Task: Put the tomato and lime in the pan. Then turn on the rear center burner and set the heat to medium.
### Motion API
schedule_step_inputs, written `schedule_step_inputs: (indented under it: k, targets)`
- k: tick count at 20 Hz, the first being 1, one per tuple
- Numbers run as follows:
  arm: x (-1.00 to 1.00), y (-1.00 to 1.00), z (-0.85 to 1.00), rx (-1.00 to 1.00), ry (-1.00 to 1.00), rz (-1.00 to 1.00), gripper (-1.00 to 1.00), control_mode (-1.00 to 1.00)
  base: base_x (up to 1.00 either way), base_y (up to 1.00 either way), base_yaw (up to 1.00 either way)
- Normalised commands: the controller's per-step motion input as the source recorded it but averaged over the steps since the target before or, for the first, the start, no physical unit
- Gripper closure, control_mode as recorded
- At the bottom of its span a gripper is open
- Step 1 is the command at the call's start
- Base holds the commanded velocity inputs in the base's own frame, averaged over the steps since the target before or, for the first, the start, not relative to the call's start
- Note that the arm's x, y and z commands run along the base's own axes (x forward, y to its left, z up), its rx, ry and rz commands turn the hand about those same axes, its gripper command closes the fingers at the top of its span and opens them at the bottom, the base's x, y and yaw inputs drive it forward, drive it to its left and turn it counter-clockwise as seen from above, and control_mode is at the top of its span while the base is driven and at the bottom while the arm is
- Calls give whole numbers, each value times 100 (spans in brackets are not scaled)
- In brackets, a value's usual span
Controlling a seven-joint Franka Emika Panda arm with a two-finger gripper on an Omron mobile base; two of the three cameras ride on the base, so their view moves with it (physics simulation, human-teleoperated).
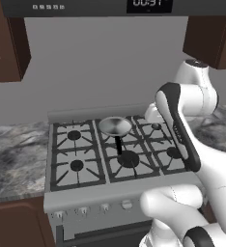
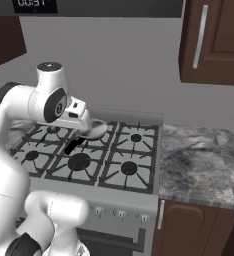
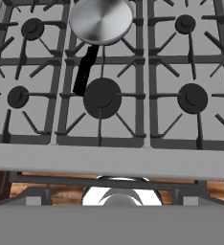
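Silver pan (image 3: 101,20) empty on stove (image 3: 114,160)

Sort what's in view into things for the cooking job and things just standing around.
For the job:
pan on the rear center burner
stove knobs

Just there:
front middle burner
stone counter
wall cabinets
oven clock

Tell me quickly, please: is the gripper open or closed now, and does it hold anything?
Gripper: the pictures do not show whether it is open or closed, or holding anything.
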Motion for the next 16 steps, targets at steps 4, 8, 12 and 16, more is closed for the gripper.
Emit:
schedule_step_inputs:
  k: [4,8,12,16]
  targets:
    - [-24,0,0,0,0,0,-100,-100,0,0,0]
    - [-16,0,0,0,-1,-1,-100,-100,0,0,0]
    - [0,0,0,0,0,0,-100,-100,0,0,0]
    - [0,0,0,0,0,0,-100,-100,0,0,0]
